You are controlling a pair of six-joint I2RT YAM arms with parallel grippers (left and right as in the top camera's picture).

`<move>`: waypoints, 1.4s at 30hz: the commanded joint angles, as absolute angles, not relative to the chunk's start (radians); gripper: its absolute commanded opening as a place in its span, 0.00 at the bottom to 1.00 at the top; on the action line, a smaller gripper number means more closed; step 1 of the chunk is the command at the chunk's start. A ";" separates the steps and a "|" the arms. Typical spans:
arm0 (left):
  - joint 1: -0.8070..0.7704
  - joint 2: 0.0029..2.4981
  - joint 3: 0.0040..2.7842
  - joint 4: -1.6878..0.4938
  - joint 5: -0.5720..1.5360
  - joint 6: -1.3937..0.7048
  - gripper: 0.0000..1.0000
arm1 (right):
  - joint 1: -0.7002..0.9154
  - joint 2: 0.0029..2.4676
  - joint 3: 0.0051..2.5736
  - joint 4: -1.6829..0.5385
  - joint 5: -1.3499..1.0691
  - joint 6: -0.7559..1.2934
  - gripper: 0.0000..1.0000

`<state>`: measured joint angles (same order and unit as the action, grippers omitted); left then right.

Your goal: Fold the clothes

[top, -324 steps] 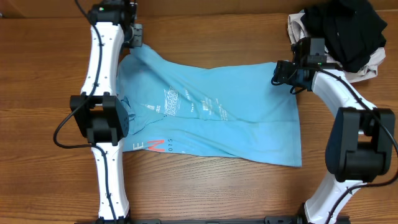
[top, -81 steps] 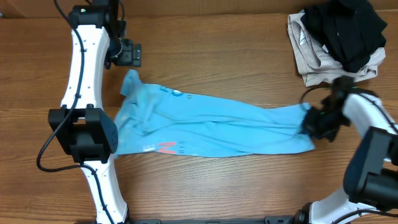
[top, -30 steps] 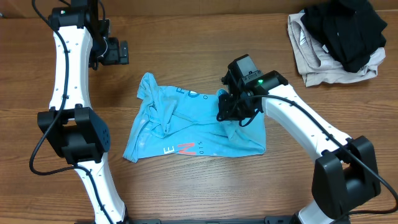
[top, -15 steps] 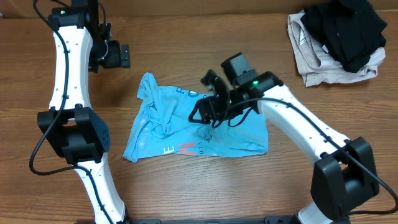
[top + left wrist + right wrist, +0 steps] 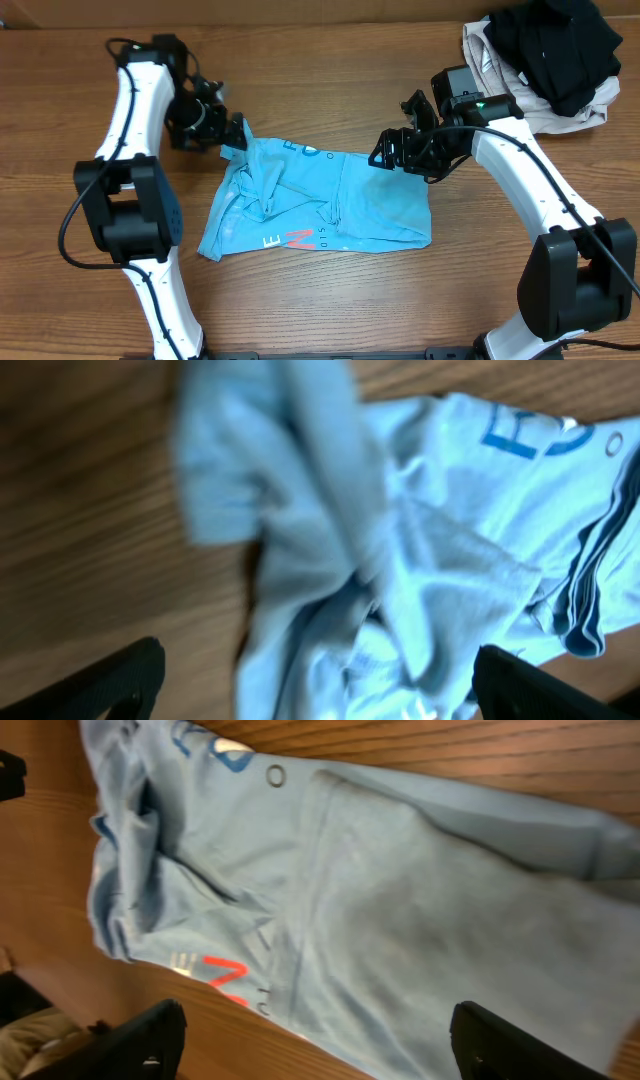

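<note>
T-shirt [image 5: 340, 195] red lettering [image 5: 226, 976]: right wrist, overhead only.

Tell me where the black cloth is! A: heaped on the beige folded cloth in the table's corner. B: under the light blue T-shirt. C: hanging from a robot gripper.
A: the black garment lies heaped on the beige folded garment in the far right corner of the wooden table, well apart from the light sky-blue cotton T-shirt.
</note>
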<state>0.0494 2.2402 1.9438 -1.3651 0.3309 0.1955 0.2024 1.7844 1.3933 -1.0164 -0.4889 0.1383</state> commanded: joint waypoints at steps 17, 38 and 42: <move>-0.069 2.220 1.801 -1.174 0.188 0.200 0.98 | 0.200 1.768 1.420 -1.022 -0.400 0.142 0.96; -0.214 2.216 2.060 -1.390 0.083 0.259 0.88 | 0.200 1.769 1.420 -1.020 -0.393 0.142 0.99; -0.252 2.220 1.985 -1.358 0.025 0.257 0.85 | 0.200 1.769 1.420 -1.023 -0.393 0.141 0.99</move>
<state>-0.2375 2.2234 2.0346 -1.3685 0.0978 0.2394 0.2028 1.7844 1.3933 -1.0222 -0.3996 0.1383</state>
